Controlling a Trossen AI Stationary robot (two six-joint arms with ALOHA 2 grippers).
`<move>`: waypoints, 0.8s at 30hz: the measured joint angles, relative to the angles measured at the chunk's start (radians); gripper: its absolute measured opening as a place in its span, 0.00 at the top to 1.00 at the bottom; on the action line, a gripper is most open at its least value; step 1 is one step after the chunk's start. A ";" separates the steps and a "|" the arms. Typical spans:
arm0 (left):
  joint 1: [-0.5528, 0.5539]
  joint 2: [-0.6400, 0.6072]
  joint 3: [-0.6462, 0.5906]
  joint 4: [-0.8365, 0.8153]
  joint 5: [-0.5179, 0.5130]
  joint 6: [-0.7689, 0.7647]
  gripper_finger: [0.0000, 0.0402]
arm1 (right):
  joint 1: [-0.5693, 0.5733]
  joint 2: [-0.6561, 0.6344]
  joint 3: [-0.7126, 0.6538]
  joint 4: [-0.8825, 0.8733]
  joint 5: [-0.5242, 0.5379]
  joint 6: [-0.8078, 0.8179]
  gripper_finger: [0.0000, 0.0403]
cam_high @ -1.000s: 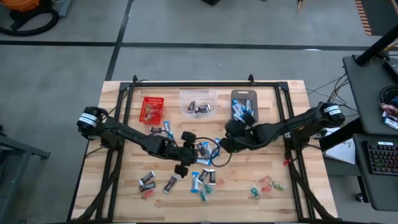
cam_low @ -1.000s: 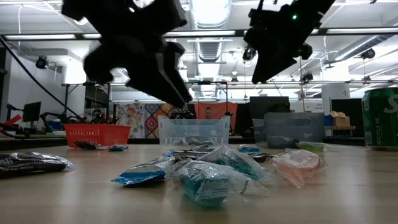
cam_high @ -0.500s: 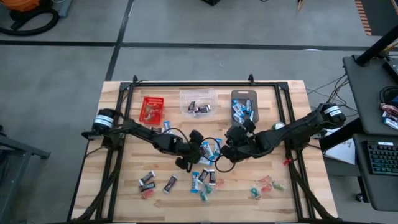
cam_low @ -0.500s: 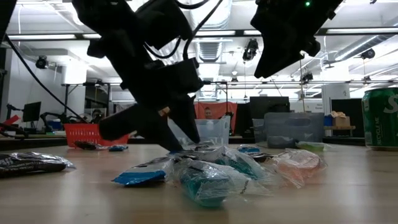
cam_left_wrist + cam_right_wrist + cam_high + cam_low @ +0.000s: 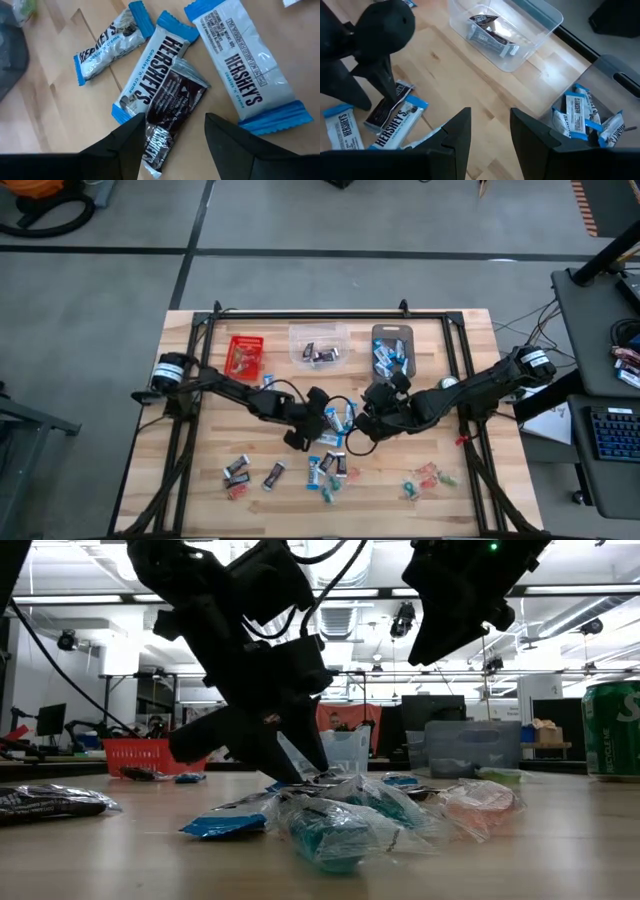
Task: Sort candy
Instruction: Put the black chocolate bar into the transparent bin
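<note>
Several blue-and-white and dark brown candy pieces lie at the table's centre. My left gripper (image 5: 175, 116) is down among them, open. Its fingers stand on either side of a dark brown candy (image 5: 172, 102), which lies partly on a blue-and-white one (image 5: 150, 75). In the high view the left gripper (image 5: 325, 422) sits just left of my right gripper (image 5: 365, 425). The right gripper (image 5: 490, 111) hangs open above the table with nothing between its fingers. More candy (image 5: 325, 470) lies toward the near edge. My left gripper comes down slanting from the table's left, one finger (image 5: 131, 140) close against the dark candy's long edge (image 5: 150, 131) and the other clear of it. I cannot tell whether that finger touches the wrapper. The candy lies flat.
Along the far side stand a red bin (image 5: 244, 354), a clear bin (image 5: 318, 345) holding dark candy and a grey bin (image 5: 392, 350) holding blue-and-white candy. Red and green sweets (image 5: 428, 478) lie near right. A green can (image 5: 612, 730) stands at the right.
My left gripper has come down and toward the table's right onto the candy at the centre, rolling its wrist on the way, and is still moving slowly. My right gripper has shifted a little toward the near edge. The candy has not moved.
</note>
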 joint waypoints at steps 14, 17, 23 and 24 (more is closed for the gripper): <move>0.078 0.002 -0.003 0.008 0.161 0.008 0.59 | 0.000 0.000 0.000 0.001 0.000 -0.001 0.69; 0.082 0.003 -0.003 0.006 0.167 0.007 0.65 | 0.000 0.000 0.000 0.001 0.000 -0.002 0.69; 0.084 0.004 -0.004 0.002 0.200 0.003 0.80 | 0.000 0.000 0.000 0.003 0.000 -0.006 0.69; 0.084 0.004 -0.004 0.001 0.205 -0.001 0.83 | 0.000 0.000 0.000 0.004 0.000 -0.006 0.69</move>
